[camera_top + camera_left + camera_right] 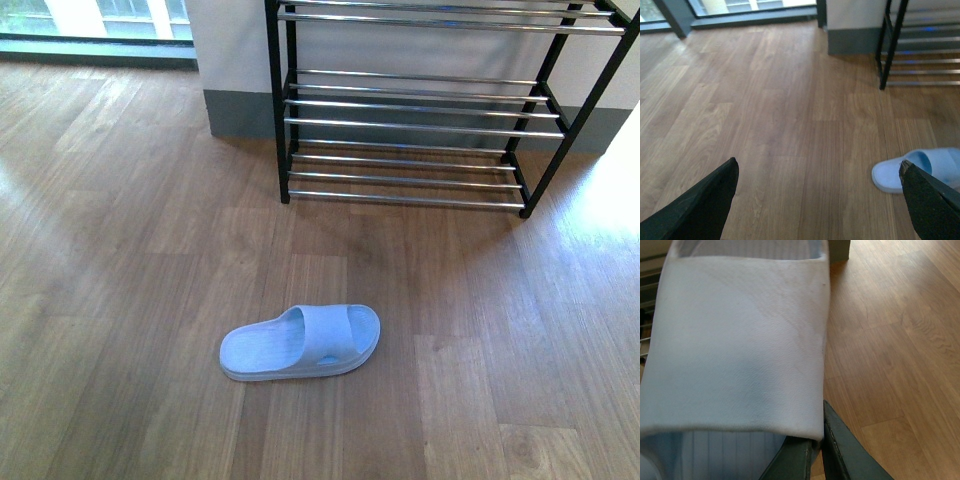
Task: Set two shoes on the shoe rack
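A pale blue floor slide (300, 343) lay alone on the wood floor (120, 250), well short of the rack (410, 120) against the wall, as I worked the rig from afar. The footwear was open slides, not laced shoes. Neither arm showed in the front view. The left tool (818, 165) hung wide over bare boards with nothing between its fingers, the floor slide just beside its right-hand finger (925, 200). The right tool (815, 455) appeared closed on the held slide (735, 340): the strap filled that wrist view, clear of the floor, with one finger (845, 455) tucked at the strap's edge. The other finger was only partly hidden, so I judged the grip rather than saw it whole. To do this step well, I thought the held slide should go in level, sole down across at least two rods so it could not tip through a gap, and be let go only once it rested. By my count there were two slides, one on the floor and one in the right tool, and one rack, with three tiers in the front view.
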### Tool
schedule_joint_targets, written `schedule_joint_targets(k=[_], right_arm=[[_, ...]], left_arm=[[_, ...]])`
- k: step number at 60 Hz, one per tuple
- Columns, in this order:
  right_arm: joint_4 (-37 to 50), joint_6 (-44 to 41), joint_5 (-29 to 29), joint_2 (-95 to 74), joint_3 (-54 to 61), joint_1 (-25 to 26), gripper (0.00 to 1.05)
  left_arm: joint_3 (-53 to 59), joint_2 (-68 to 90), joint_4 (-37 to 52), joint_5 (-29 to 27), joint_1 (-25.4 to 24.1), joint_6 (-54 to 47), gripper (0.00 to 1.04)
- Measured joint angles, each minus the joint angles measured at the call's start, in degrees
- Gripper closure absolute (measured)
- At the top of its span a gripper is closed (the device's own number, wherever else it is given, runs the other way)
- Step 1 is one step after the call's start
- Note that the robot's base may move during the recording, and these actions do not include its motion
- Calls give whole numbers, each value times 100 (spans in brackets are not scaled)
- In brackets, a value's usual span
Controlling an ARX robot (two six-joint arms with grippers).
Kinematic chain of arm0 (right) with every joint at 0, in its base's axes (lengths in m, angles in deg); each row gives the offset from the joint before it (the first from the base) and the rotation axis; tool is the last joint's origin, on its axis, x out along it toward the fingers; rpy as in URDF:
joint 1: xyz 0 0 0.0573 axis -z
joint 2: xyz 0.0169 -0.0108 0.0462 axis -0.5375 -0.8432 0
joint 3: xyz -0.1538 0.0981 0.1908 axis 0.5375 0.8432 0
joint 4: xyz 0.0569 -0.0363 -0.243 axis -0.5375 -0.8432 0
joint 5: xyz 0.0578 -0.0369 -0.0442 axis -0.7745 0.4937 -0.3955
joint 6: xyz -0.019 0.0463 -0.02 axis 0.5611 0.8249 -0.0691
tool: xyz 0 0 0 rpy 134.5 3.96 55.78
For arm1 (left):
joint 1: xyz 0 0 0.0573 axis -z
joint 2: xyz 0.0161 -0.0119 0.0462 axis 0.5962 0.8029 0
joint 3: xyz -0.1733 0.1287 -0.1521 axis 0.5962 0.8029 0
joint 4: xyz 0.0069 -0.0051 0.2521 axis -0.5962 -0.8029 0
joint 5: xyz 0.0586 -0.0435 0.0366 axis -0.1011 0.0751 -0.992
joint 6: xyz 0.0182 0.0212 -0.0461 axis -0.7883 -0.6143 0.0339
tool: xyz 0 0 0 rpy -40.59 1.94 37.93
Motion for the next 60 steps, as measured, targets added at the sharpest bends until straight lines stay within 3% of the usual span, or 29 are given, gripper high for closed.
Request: schedule_joint_targets(k=[8, 19, 28, 40, 60], right_arm=[[0, 0, 15, 0, 0, 0, 103], [0, 0, 11, 0, 0, 0, 103], [0, 0, 13, 0, 0, 0, 103], [0, 0, 11, 0, 0, 0, 103], [0, 0, 13, 0, 0, 0, 103]], left_arm=[[-669, 2494, 1515, 101, 299, -892, 9], [-1777, 5327, 2092, 356, 647, -2006, 9], [-2669, 7230, 2247, 697, 776, -2597, 9], [-3751, 9014, 2017, 745, 868, -3134, 9], [-5368, 10771, 1340, 1340, 1255, -3226, 9]])
